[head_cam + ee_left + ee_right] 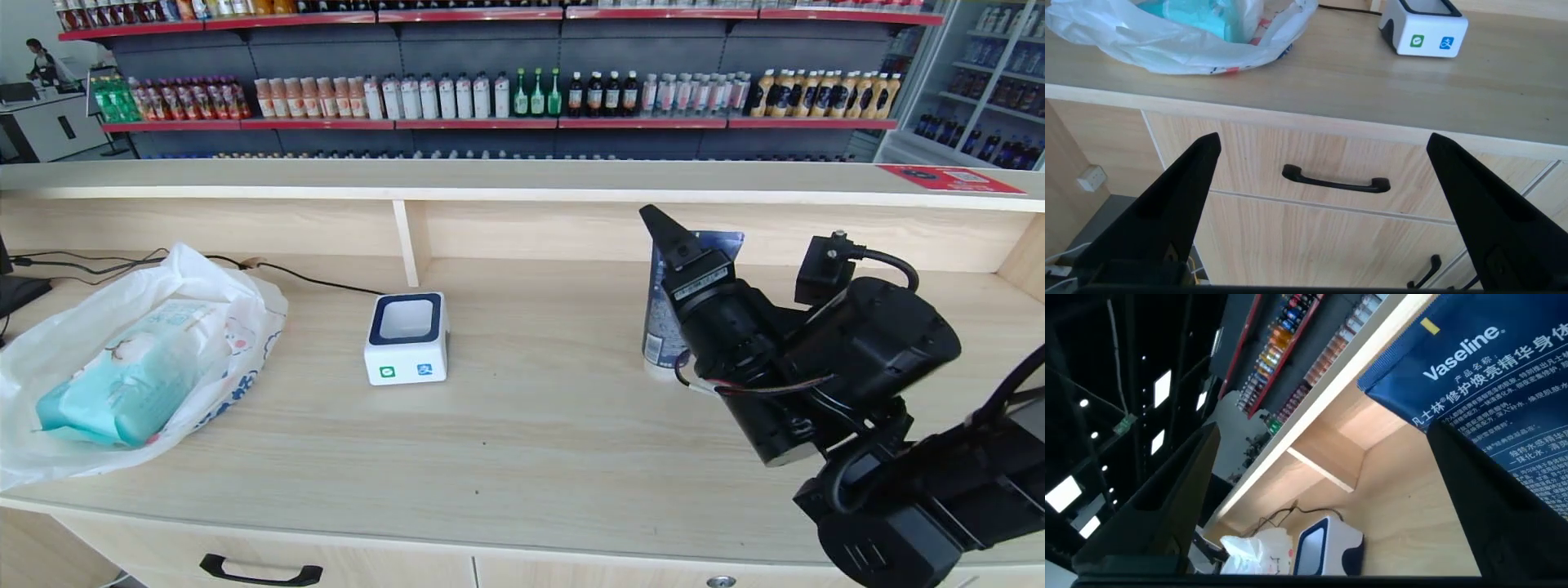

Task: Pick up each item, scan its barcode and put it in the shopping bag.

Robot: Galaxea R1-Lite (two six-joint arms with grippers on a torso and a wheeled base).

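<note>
A blue and white lotion tube [657, 327] stands upright on its cap at the right of the wooden counter [522, 425]. My right gripper [676, 238] is tilted up against the tube's front, and one black finger covers the tube's upper part. In the right wrist view that gripper [1323, 433] is open, with the tube [1486, 376] beside one finger [1503, 506] and not between the two. A white scanner [406, 337] sits mid-counter. At the left lies the white shopping bag [204, 278], holding a teal wipes pack [131, 376]. My left gripper [1323, 143] is open below the counter's front edge.
A raised wooden ledge with a divider [406, 241] runs behind the counter. A black cable [318, 282] leads past the bag. A drawer handle [1335, 180] faces the left gripper. Bare counter lies between scanner and tube.
</note>
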